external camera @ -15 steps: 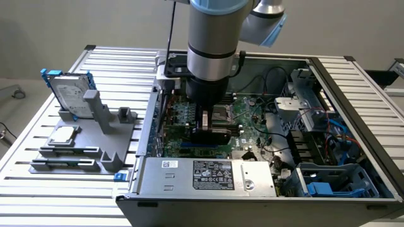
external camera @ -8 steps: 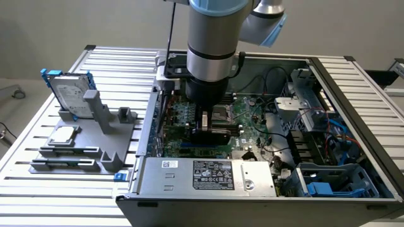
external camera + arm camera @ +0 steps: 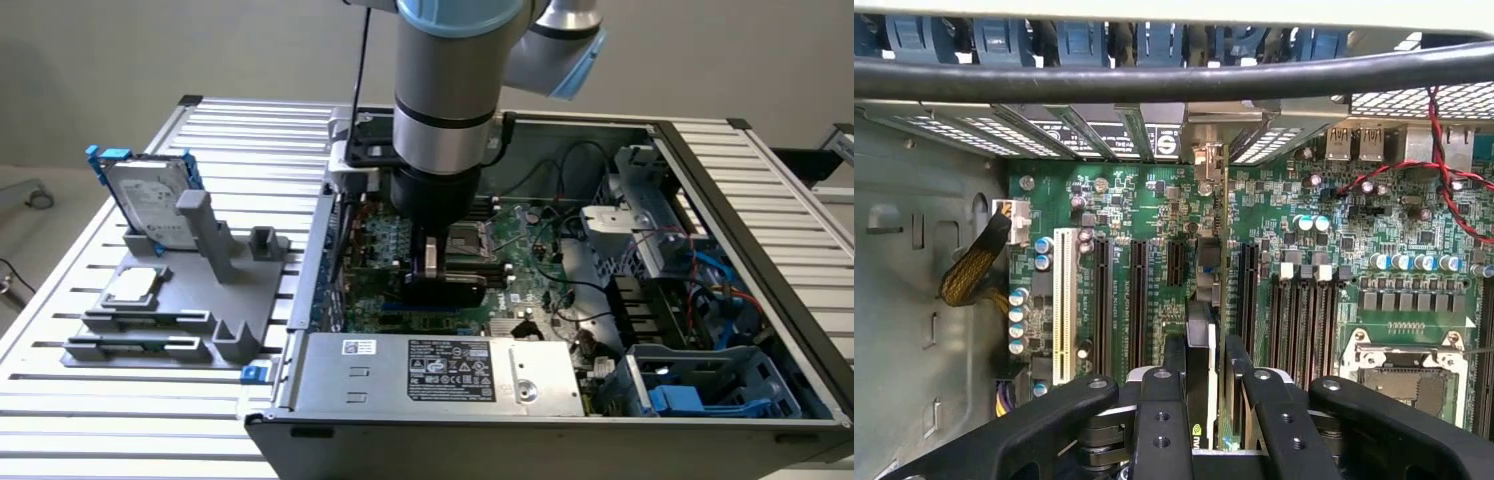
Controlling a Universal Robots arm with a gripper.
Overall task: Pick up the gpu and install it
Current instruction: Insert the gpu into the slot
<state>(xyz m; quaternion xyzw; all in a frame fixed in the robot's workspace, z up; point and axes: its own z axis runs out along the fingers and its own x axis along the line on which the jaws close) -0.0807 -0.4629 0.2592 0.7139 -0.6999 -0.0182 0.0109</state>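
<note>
My claw [image 3: 1204,348] clenched on the flat green-and-black gpu card [image 3: 1201,300] | card on edge, low over the long black slots [image 3: 1139,300] of the green motherboard [image 3: 1304,200] | edgewise, I judge, so its connector meets a slot

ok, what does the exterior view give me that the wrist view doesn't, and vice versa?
Exterior: the hard drive and CPU chip on the gray fixture beside the open case, plus the power supply. Wrist: the expansion slots close up, the white slot, a yellow cable bundle. Both: the motherboard, the CPU socket, and the hand gripping the gpu down at the slots.
</note>
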